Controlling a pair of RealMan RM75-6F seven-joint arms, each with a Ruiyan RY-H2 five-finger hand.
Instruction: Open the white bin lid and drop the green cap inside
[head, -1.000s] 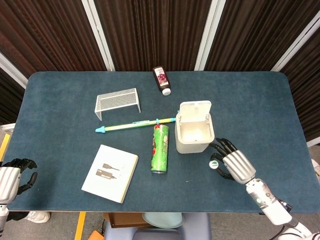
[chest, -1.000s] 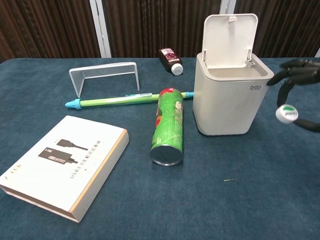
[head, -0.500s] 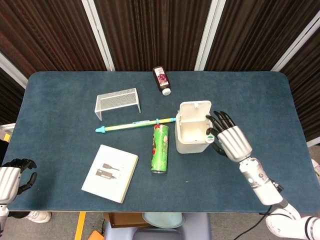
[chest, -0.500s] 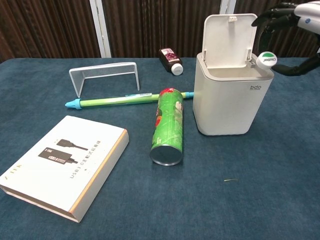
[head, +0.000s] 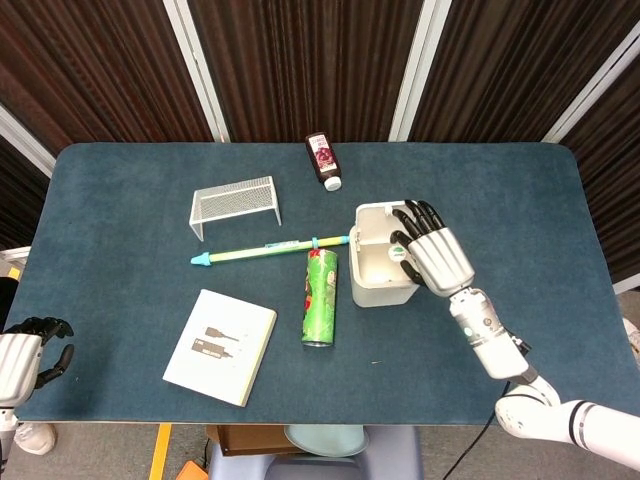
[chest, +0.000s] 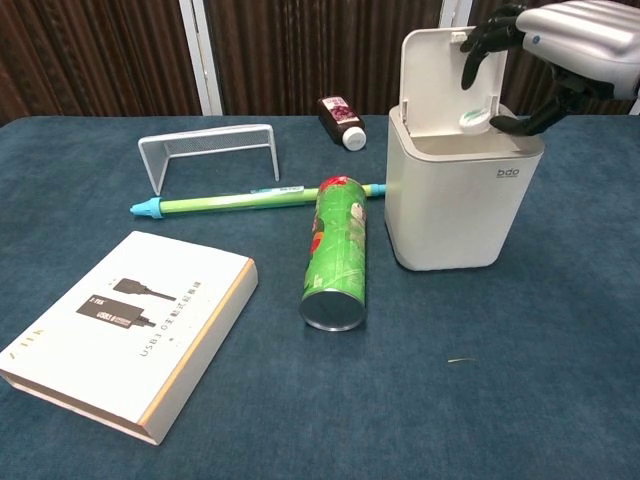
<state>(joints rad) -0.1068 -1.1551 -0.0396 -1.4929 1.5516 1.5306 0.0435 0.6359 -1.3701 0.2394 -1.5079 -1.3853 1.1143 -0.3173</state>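
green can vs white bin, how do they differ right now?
Pose: the can lies on its side, while the bin stands upright. Shape: the can is a slim cylinder; the bin is a wider, boxy tub. State: the can's near end faces the chest camera; the bin's lid is up, with the right robot hand releasing the cap over its opening. Both rest on the blue table.

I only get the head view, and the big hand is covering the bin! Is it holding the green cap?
Observer: Not any more. From the chest view, the right hand has opened and the green cap is dropping from its fingertips.
Operator: Is it over the hole?
Observer: It looks so. The cap is just above the open top of the white bin.
Operator: Is the lid in the way?
Observer: No. The lid stands upright behind the cap.
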